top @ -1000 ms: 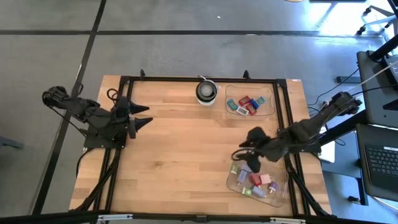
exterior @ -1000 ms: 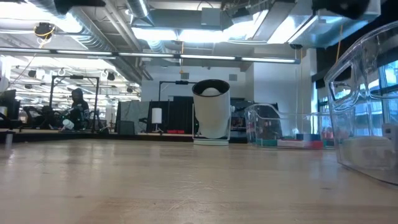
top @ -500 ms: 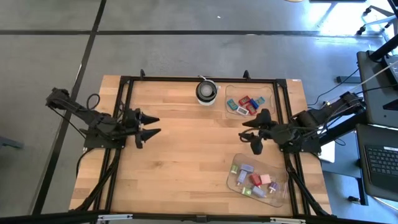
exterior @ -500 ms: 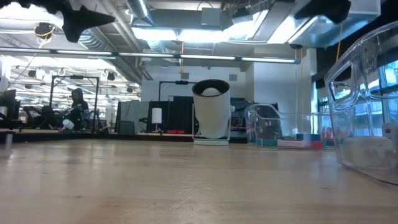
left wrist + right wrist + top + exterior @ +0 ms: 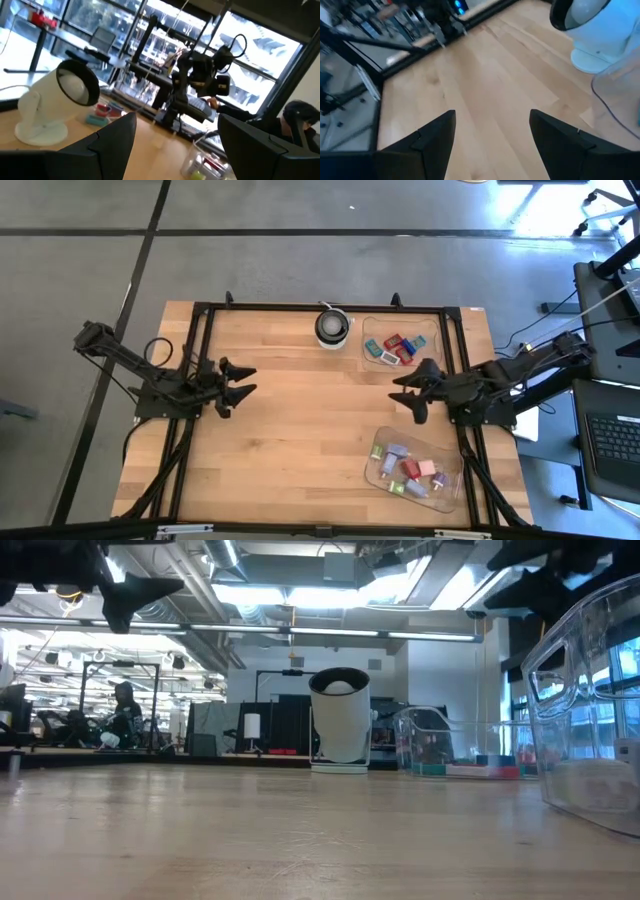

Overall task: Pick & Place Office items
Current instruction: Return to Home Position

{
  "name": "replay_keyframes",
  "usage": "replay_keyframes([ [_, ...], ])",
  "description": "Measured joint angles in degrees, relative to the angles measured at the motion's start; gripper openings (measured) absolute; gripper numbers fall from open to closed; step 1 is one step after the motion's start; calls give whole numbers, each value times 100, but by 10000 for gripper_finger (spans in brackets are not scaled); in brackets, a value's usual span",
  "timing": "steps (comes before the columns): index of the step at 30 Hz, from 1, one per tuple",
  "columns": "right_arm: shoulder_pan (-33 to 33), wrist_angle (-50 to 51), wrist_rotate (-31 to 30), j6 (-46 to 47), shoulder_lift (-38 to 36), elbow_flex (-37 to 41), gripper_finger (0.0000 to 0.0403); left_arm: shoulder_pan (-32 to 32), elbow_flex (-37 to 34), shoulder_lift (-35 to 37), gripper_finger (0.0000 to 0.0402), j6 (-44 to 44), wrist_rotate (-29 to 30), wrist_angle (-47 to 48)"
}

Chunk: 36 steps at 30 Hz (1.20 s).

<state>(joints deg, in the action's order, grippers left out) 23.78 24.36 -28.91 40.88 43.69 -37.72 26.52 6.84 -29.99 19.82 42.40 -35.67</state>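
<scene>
Bench (image 5: 300, 430): we see no loose piece on the bare wood, so we judge the sorting done, or as good as. What looks left is only parking the two arms. The left arm sits over the bench's left edge and the right arm over the right edge. Both are raised off the wood in the low view.

Two clear trays, both on the right half. The near tray (image 5: 372, 467) lies by the near right corner. The far tray (image 5: 438, 346) lies by the far right corner. A round white-and-black object (image 5: 332, 327) stands at the middle of the far edge, just beside the far tray.

Left pincer (image 5: 243, 380): fingers (image 5: 112, 142) apart, nothing between them, pointing toward the bench's middle. Right pincer (image 5: 406, 398): fingers (image 5: 435, 137) apart too, nothing held. It hangs inside the right edge, between the two trays.

Office items (image 5: 408, 470): a heap of lilac, red, pink and green ones inside the near tray. A second lot (image 5: 395, 346), red, blue and teal, is inside the far tray. We cannot tell the exact count. Both heaps are near the right pincer, one toward each right corner, and neither touches it. They are well apart from the left pincer, across the bench's bare middle.
</scene>
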Motion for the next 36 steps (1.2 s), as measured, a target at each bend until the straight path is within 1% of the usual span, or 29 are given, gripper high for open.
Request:
replay_keyframes([
  [6, 1, -654, -2, -195, -691, 639, 258, 0, -195, 0, 276, -251, 79, -322],
  [10, 4, -682, -41, -247, -1086, 937, 258, 0, -198, 0, 276, -261, 438, -282],
  [15, 4, -679, -272, -337, -1790, 1261, 258, -2, -198, 1, 276, -263, 796, -274],
  [18, 4, -684, -314, -413, -2214, 1443, 258, -2, -198, 1, 276, -265, 905, -274],
  [24, 4, -686, -335, -502, -2957, 1805, 258, -2, -198, 1, 276, -309, 918, -274],
  [30, 4, -726, -611, -532, -3515, 2099, 258, -2, -198, 1, 276, -309, 1334, -274],
  [36, 4, -1497, -626, -751, -3763, 2538, 258, -2, -198, 1, 276, -365, 1620, -272],
])
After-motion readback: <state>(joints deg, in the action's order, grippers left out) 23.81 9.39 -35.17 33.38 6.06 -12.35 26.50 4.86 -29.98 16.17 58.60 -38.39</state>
